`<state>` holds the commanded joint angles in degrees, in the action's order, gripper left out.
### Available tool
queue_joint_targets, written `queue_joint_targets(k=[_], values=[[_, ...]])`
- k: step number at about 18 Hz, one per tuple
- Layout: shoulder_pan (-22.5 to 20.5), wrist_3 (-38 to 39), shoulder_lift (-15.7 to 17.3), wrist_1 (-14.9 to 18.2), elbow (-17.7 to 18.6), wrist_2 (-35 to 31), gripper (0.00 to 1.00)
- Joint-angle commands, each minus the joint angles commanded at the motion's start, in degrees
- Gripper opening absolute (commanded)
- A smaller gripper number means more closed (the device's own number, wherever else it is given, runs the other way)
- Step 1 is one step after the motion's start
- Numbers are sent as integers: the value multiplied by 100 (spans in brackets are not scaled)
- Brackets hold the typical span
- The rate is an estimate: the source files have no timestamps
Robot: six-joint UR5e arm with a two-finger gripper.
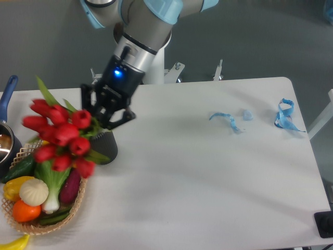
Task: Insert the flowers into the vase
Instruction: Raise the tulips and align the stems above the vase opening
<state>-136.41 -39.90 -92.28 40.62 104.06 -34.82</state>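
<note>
- Several risks stand out, chiefly tipping: the flowers [61, 136] lean far out to the left of the vase [105, 148], heads hanging over the wicker basket [49, 223], so the bunch's weight could pull the vase over once it is let go.
- Stems may not be seated; the vase mouth is hidden behind leaves and blooms, so I cannot tell whether they are inside or only resting on the rim. If only on the rim, release would likely drop the bunch onto the basket's vegetables.
- Vase sits at the table's left side, just beside the basket's far right edge, so a nudge from the arm could push it against the basket.
- Gripper [106, 115] hovers right above the vase, fingers at the stem end of the bunch. Its fingers seem to touch the leaves, but whether they actually clamp the stems cannot be told; blur and foliage hide the contact.
</note>
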Motion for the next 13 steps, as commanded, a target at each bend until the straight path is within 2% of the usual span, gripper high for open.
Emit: queue_joint_targets(k=[2,3,6,10,13], values=[[26,-26,9,-378,166,167,0],[35,-44,26,-449,254,342,0],[-26,-481,245,-476,658,1018,0],[-473,-1528,851,-476,1650,1967,0],[-825,-1739,1046,-468,1951,2566,0]])
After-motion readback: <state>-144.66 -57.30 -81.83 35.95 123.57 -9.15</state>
